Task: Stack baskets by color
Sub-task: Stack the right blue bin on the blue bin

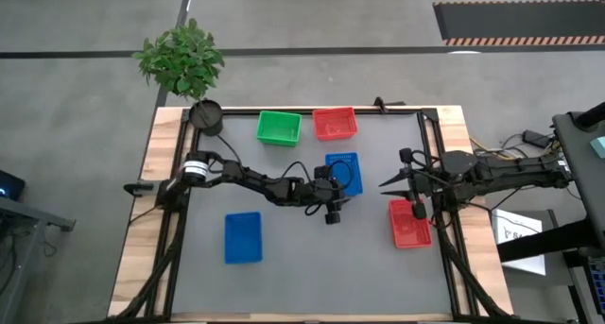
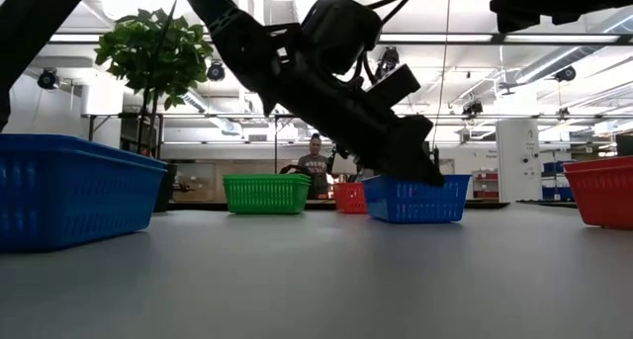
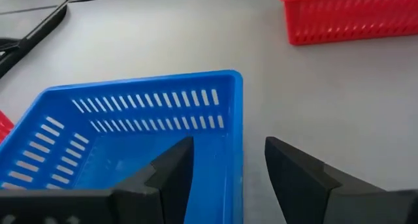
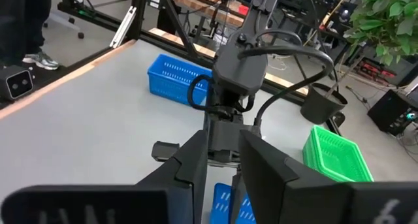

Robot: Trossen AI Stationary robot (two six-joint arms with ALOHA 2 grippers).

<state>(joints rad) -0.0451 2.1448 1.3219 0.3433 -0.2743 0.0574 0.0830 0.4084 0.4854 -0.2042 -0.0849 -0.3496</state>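
Five baskets rest on the grey table. A green one (image 1: 279, 127) and a red one (image 1: 336, 123) stand at the far side. One blue basket (image 1: 344, 171) is in the middle and another blue basket (image 1: 243, 237) at the near left. A second red basket (image 1: 409, 225) is on the right. My left gripper (image 3: 228, 149) is open at the middle blue basket's near end wall (image 3: 232, 126). One finger is inside the basket and one outside, and neither visibly touches it. My right gripper (image 1: 386, 184) hovers open above the table beside the right red basket, holding nothing.
A black plant pot (image 1: 206, 114) stands at the table's far left corner with a leafy plant (image 1: 180, 58) behind it. Dark frame rails (image 1: 430, 144) run along the table's sides. In the low view a person (image 2: 315, 166) sits far back in the room.
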